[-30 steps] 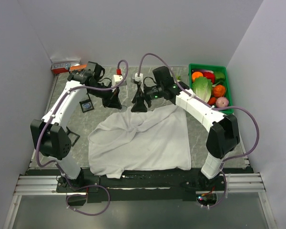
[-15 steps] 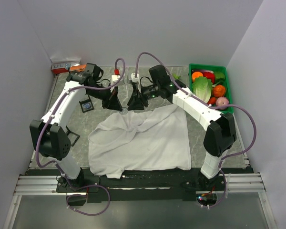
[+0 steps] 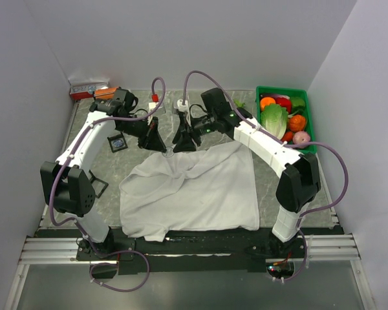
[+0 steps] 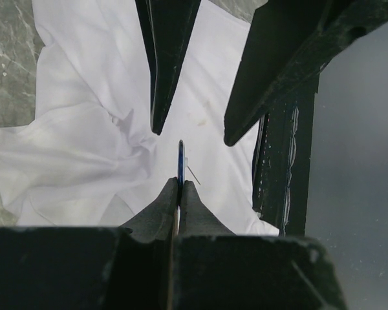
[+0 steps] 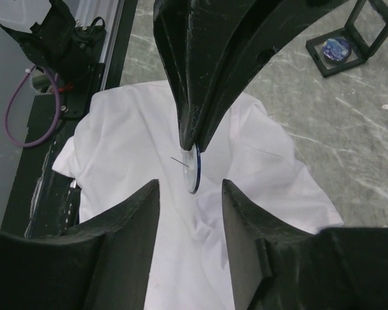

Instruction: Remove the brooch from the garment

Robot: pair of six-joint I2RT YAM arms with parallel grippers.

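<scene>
The garment [image 3: 194,187], a white T-shirt, lies crumpled on the table, also in the left wrist view [image 4: 84,129] and right wrist view [image 5: 149,129]. My left gripper [image 3: 156,143] [image 4: 180,184] is shut on the brooch [image 4: 180,158], a thin dark-blue disc seen edge-on. It holds the disc above the cloth with the bare pin sticking out. In the right wrist view the brooch [image 5: 194,171] hangs from the left fingers [image 5: 194,123]. My right gripper [image 3: 181,142] [image 5: 191,187] is open and empty, its jaws on either side just below the brooch.
A green bin [image 3: 308,97] of vegetables stands at the back right. A black square frame [image 3: 118,143] [image 5: 339,46] with a blue disc lies left of the shirt, and another frame [image 3: 97,187] is near the left arm. A red and white box [image 3: 87,90] is at the back left.
Both grippers have stayed nearly in place over the shirt's far edge. The shirt lies much as before.
</scene>
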